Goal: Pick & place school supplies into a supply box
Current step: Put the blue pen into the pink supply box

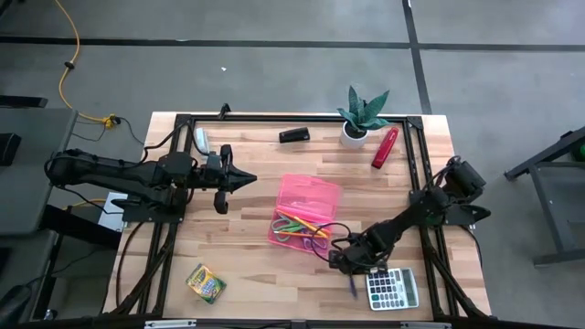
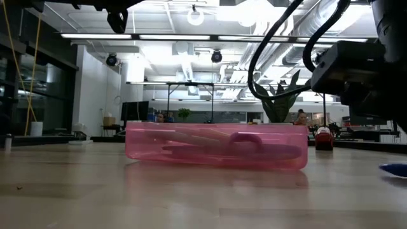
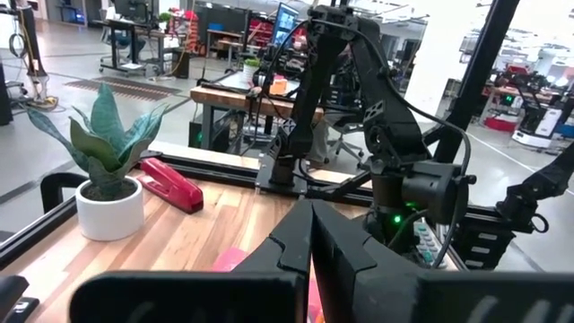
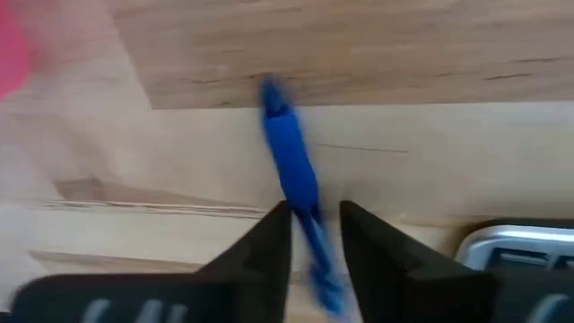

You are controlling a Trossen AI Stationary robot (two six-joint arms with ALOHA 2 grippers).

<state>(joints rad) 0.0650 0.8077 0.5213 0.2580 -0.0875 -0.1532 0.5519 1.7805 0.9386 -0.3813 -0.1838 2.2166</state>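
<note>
The translucent pink supply box (image 1: 312,193) lies open mid-table and is seen edge-on in the low view (image 2: 159,149). Green-handled scissors (image 1: 286,225), an orange pencil (image 1: 309,222) and purple-handled scissors (image 1: 318,239) lie in it. The blue pen (image 1: 353,286) lies on the wood between the box and the calculator. My right gripper (image 4: 316,224) is low over the pen (image 4: 291,166), open narrowly, with a finger on either side of it and a sliver of gap showing. My left gripper (image 1: 245,180) hovers left of the box, shut and empty (image 3: 311,235).
A grey calculator (image 1: 393,289) sits just right of the pen. A crayon box (image 1: 206,282) lies near the front left. At the far edge stand a potted plant (image 1: 364,117), a red stapler (image 1: 385,147) and a black item (image 1: 293,134). Bare wood lies left of the box.
</note>
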